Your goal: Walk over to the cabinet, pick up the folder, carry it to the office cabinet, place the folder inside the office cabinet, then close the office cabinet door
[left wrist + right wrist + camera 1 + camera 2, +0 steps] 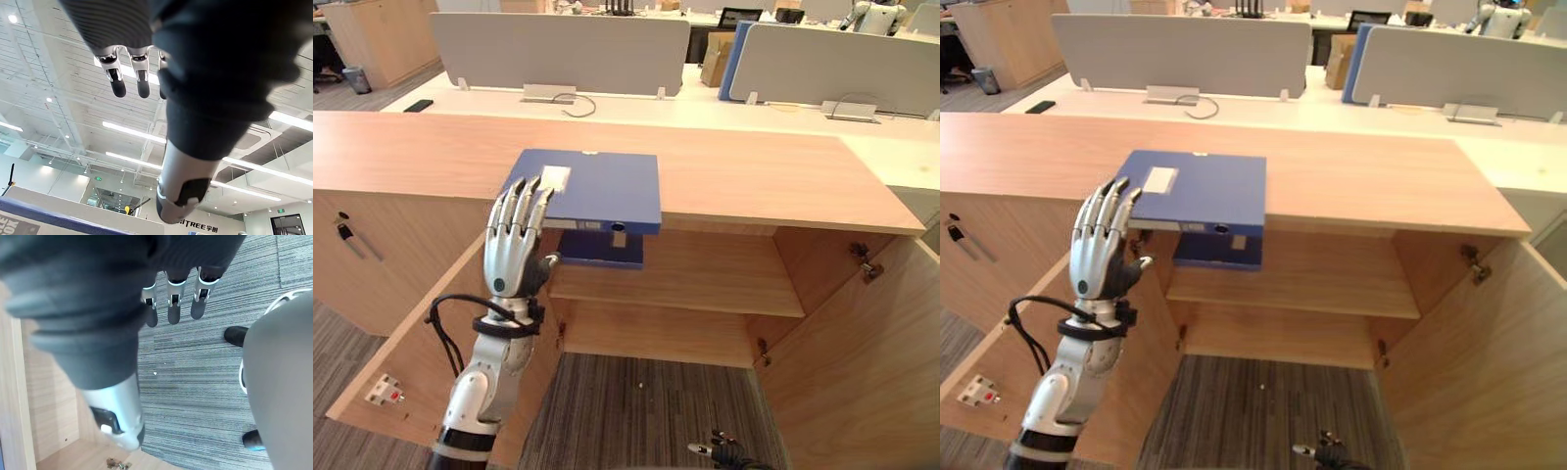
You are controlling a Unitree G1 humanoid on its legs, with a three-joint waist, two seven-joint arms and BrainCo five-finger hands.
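While the blue folder (597, 186) lay flat on top of the wooden cabinet (754, 171), its near edge jutted out past the cabinet's front lip above the open compartment. A white label (554, 178) sat toward the folder's left side. The left hand (512, 250) was raised upright in front of that side, its fingers (1108, 201) straight and loosely spread and clasping nothing. Their dark tips reached the folder's left edge, though I could not tell whether they touched it. Just under the overhang, a darker blue shape (603, 251) rested on the inner shelf (705, 284); whether it was a separate item could not be made out. Both doors stood swung wide, the left door (411, 372) beside the raised arm and the right door (852, 362) on the far side. The right hand (169, 308) hung low over the grey carpet (195, 382), fingers relaxed and pointing down, empty. Grey desk dividers (558, 49) stood behind the cabinet.
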